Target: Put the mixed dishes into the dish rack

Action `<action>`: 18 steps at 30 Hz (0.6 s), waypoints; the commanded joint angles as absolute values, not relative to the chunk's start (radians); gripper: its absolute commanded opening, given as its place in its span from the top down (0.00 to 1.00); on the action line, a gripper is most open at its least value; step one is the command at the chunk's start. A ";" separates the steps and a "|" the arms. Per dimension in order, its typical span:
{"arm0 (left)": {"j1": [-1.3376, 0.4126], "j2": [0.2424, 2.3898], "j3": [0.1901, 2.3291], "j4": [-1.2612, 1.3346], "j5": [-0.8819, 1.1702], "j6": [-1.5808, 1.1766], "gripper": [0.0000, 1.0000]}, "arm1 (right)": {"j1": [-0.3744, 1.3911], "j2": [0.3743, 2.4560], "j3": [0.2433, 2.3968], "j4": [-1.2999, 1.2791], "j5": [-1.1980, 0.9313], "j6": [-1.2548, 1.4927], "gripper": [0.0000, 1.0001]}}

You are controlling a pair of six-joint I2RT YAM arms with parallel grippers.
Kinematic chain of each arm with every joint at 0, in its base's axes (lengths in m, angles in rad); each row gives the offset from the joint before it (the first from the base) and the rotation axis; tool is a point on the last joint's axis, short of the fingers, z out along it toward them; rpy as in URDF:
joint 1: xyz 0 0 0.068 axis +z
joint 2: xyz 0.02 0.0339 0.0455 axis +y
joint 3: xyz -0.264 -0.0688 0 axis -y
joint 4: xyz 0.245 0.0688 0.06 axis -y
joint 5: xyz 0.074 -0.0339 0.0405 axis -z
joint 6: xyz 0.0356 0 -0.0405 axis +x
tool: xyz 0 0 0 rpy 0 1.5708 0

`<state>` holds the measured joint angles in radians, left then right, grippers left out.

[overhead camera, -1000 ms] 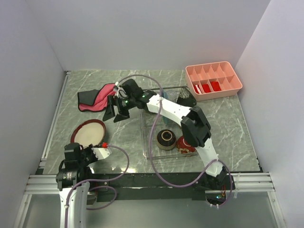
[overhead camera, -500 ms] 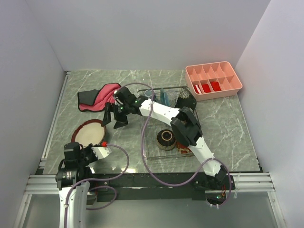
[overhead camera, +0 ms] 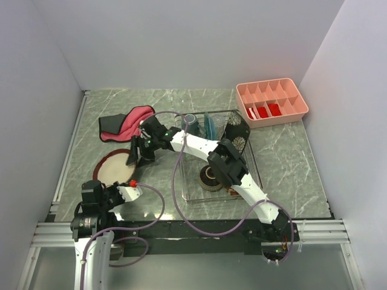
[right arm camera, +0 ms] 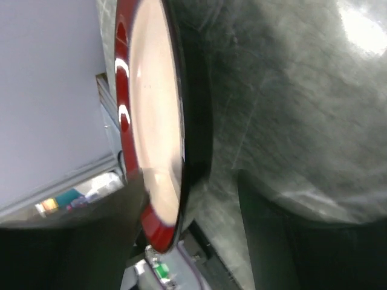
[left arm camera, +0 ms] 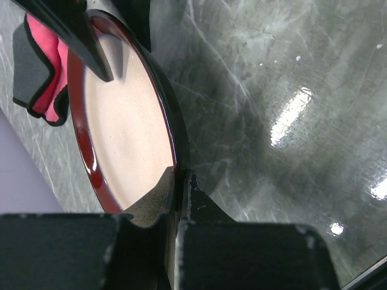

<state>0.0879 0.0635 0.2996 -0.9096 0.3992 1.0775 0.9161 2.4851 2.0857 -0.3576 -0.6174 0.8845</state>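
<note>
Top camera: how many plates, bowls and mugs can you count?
Plates: 3 (round red-rimmed cream plate, round blue plate, square flowered plate)
Bowls: 2 (dark cream-lined bowl, red bowl, mostly hidden)
Mugs: 1 (grey-blue mug)
Total: 6

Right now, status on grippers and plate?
Left gripper shut at near rim of round red-rimmed cream plate. Right gripper open, straddling far rim. Plate not yet in dish rack. Red-pink cloth nearby, apart.
</note>
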 commanded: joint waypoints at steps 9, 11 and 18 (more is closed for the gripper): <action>0.068 0.012 0.382 -0.715 0.417 1.106 0.57 | 0.916 2.399 2.198 -0.330 -0.512 0.813 1.00; 0.067 0.002 0.397 -0.690 0.407 1.088 0.39 | 0.902 2.373 2.238 -0.334 -0.463 0.735 1.00; 0.066 0.109 0.564 -0.425 0.256 0.735 0.13 | 0.819 2.188 2.315 -0.383 -0.287 0.525 1.00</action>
